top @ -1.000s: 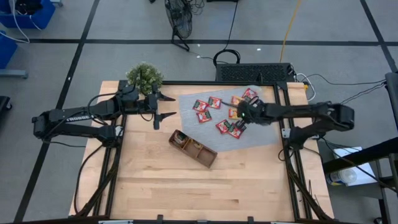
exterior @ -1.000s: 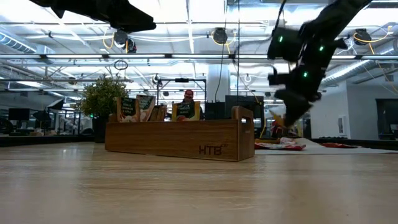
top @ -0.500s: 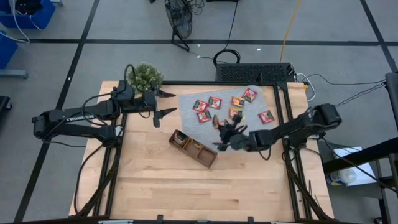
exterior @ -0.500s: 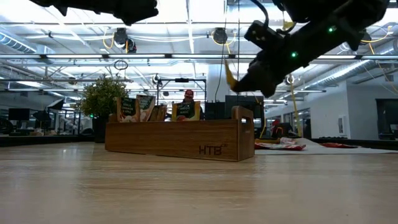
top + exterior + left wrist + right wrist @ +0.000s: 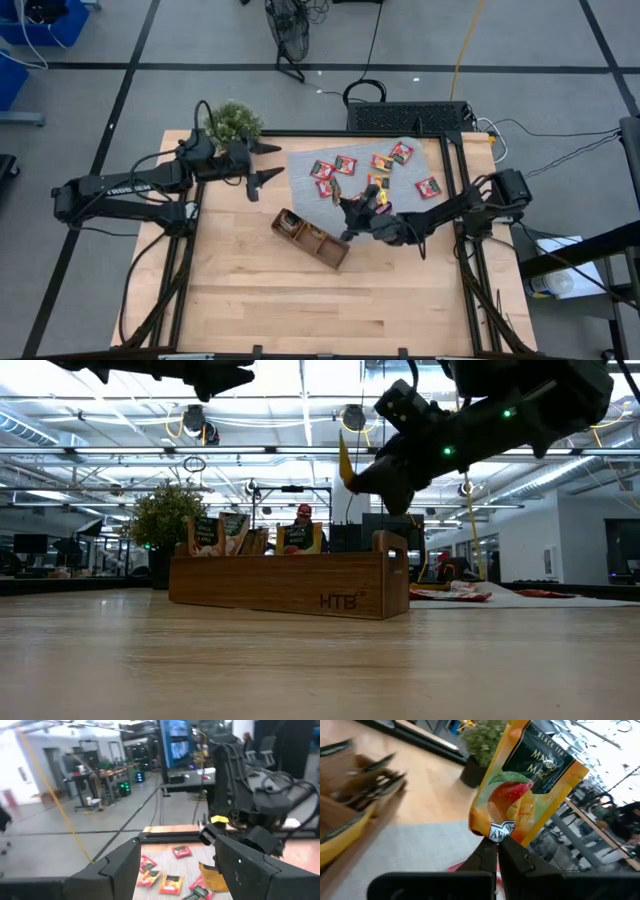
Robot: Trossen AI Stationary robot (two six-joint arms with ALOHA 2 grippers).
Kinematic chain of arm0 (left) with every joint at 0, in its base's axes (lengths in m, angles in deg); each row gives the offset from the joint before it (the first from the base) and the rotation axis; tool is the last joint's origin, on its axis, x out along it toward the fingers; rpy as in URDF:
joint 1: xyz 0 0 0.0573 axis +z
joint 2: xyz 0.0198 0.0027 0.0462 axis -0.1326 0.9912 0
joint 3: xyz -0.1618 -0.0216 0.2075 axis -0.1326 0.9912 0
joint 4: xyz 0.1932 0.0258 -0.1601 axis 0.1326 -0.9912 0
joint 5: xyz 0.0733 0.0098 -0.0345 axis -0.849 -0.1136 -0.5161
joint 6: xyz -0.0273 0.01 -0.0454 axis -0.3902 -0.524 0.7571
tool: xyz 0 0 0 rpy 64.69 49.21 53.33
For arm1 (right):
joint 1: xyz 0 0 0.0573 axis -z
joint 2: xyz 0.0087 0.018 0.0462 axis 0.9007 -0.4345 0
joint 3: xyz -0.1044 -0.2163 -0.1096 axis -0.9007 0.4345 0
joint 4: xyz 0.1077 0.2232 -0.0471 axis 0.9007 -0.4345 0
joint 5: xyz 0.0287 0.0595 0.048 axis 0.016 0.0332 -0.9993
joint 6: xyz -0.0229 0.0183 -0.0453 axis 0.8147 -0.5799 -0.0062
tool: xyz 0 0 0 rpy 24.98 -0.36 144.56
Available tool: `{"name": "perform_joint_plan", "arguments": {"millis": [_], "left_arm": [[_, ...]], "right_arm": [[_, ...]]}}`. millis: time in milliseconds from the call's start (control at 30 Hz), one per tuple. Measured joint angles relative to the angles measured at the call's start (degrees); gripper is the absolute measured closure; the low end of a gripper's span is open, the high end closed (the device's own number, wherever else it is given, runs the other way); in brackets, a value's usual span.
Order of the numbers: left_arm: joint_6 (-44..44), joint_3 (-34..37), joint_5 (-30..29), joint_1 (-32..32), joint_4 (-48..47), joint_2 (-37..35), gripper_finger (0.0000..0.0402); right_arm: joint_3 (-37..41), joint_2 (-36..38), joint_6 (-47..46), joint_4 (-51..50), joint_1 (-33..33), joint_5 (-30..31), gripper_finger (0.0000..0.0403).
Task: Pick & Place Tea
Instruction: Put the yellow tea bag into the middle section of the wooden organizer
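Several red, orange and green tea sachets [image 5: 345,164] lie flat on a grey mat [image 5: 415,215] at the far right. One orange mango sachet [image 5: 525,780] is up in the air, with my right gripper [image 5: 348,206] shut on it, just beyond the far right end of the brown wooden tray [image 5: 312,240]. A few sachets [image 5: 208,532] stand in the tray's compartments. My left gripper [image 5: 275,163] hangs open and raised over the table's far left, with nothing between its fingers. My right gripper pinches the orange sachet by its lower edge [image 5: 493,834] between its two fingers [image 5: 512,855]. The fingers come about level from the table's right. The sachet stands up beyond the fingertips, slightly tilted, lifted clear of the mat and the tray [image 5: 345,460].
A small potted plant [image 5: 233,122] stands at the far left corner, close behind my left gripper. The tray lies slantwise in the table's middle. Bare wooden tabletop [image 5: 300,305] stretches along the near side. A dark frame [image 5: 462,250] borders the table.
My right gripper has gone from the mat toward the table's left and the tray, carrying the orange sachet. It has tipped from pointing down to about level and rolled. The sachet is lifted off the mat and now stands up from the fingers.
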Motion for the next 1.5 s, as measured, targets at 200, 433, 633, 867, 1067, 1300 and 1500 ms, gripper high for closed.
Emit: {"name": "perform_joint_plan", "arguments": {"millis": [200,433,633,867,1067,1300,1500], "left_arm": [[5.0,-0.04,-10.91,-0.7,2.77,5.5,0.0149],[8.42,-0.04,-20.92,-0.07,5.86,10.08,0.0149],[19.92,-0.04,-15.3,0.1,20.44,19.6,0.0149],[20.04,-0.91,-10.17,-1.7,40.63,34.61,0.0149],[18.92,-7.86,-5.83,-4.41,42.87,42.59,0.0149],[13.61,-14.62,-6.48,-6.63,37.26,46.28,0.0149],[6.13,-15.39,-8.17,-6.69,35.05,45.96,0.0149]], "right_arm": [[-0.01,0.02,1.06,2.66,2.39,-0.26,0.0403],[-0.02,0.0,3.72,2.78,2.75,6.97,0.0403],[-0.02,0.04,11.85,13.04,5.81,18.03,0.0403],[-0.54,0.02,12.24,16.78,10.35,13.37,0.0403],[-1.68,0.02,11.6,16.78,11.99,9.83,0.0403],[-2.05,0.02,13.09,16.75,12.07,10.54,0.0403],[-2.03,0.01,13.75,16.12,12.03,13.65,0.0403]]}}
